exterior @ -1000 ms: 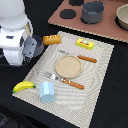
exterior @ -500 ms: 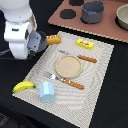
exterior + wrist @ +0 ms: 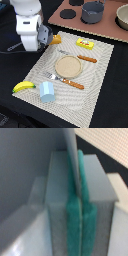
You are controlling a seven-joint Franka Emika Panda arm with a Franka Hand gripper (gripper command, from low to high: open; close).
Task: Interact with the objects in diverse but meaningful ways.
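- Two views show the scene; the exterior view comes first. The white arm's gripper [image 3: 44, 36] hangs over the dark table at the exterior view's left, just beside the far left corner of the striped placemat [image 3: 100, 85].
- The orange-brown bread loaf [image 3: 56, 39] peeks out right beside the gripper at that mat corner; whether they touch cannot be told.
- On the mat: a flat yellow packet with red mark [image 3: 85, 44] near the far edge, a round tan plate [image 3: 68, 66] in the middle, a knife [image 3: 86, 59] with an orange handle beyond the plate, and a fork [image 3: 66, 81] with an orange handle in front of it.
- The yellow banana [image 3: 23, 86] lies at the mat's near left edge, with the light blue cup [image 3: 46, 91] just beside it.
- The dark grey pot [image 3: 92, 12] stands well apart on the brown board [image 3: 107, 27] at the far side.
- In the wrist view, the grey fingers with green pads [image 3: 80, 203] are closed on the thin grey wall of an object, held between them, above blurred dark table and a strip of the mat.
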